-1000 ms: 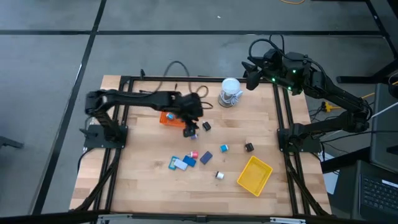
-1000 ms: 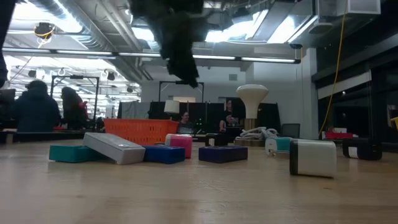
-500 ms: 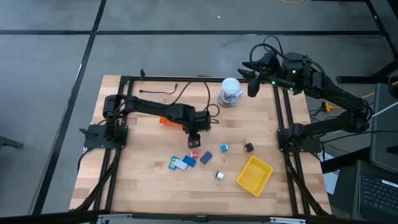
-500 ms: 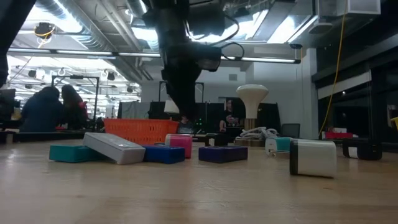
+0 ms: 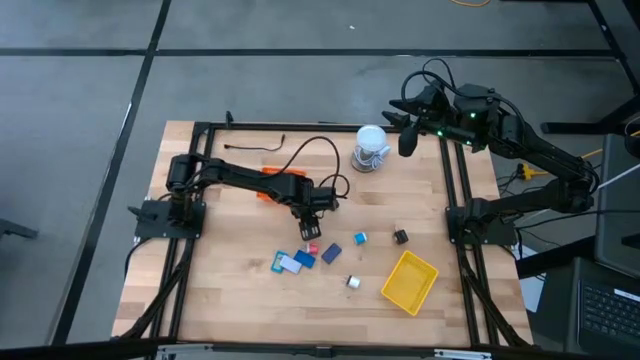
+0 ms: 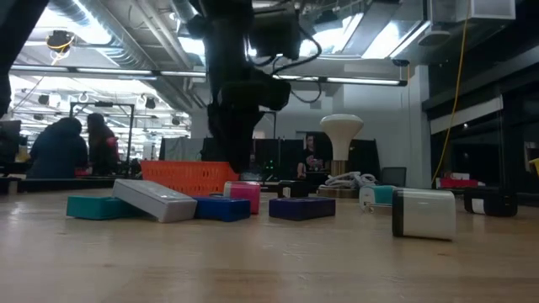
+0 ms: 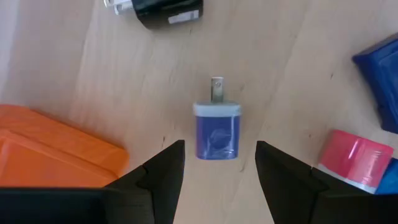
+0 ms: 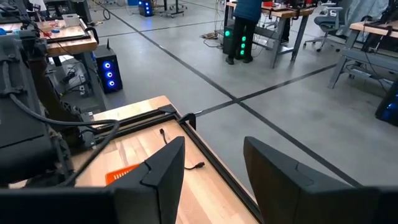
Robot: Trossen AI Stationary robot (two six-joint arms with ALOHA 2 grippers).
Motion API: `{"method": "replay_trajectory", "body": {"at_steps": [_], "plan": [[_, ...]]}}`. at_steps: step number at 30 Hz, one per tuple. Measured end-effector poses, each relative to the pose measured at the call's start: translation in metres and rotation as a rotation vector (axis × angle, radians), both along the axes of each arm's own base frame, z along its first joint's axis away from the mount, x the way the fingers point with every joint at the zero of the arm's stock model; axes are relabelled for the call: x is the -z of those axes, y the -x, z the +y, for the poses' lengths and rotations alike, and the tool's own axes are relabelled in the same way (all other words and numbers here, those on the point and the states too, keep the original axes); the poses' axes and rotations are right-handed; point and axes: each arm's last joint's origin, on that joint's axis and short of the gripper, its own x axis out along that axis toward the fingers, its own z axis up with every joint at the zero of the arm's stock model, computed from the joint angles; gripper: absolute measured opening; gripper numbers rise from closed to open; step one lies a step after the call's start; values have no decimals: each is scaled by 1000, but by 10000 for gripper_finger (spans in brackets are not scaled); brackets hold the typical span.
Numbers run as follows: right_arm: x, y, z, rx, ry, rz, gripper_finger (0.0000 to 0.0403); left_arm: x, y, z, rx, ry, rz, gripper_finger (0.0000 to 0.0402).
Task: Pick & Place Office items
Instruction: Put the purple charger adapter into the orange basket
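The pick is being lined up: the left gripper (image 7: 216, 165), fingers spread apart, is held directly over a blue plug block (image 7: 217, 127) lying mid-table beside the orange tray (image 7: 50, 149). A straight descent and closure are called for. The right gripper (image 8: 211, 165), also spread, is parked at the far right corner.

I count two mesh trays on my table: one orange tray (image 5: 270, 189) and one yellow tray (image 5: 409, 281). One white lamp-like item with a cord stands at the far edge. About eight small office items (image 5: 303, 260) lie scattered between them, and my two arms are over the table.
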Motion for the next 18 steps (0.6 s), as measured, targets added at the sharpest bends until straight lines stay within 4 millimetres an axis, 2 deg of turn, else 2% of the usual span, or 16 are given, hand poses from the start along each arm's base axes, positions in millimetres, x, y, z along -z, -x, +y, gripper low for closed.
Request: {"method": "replay_trajectory", "body": {"at_steps": [13,18], "plan": [[0,0,0,0,3,2,171,16,-3,-1,0,26,-37,191],[0,0,0,0,3,3,171,36,-8,-2,-4,56,-7,191]]}}
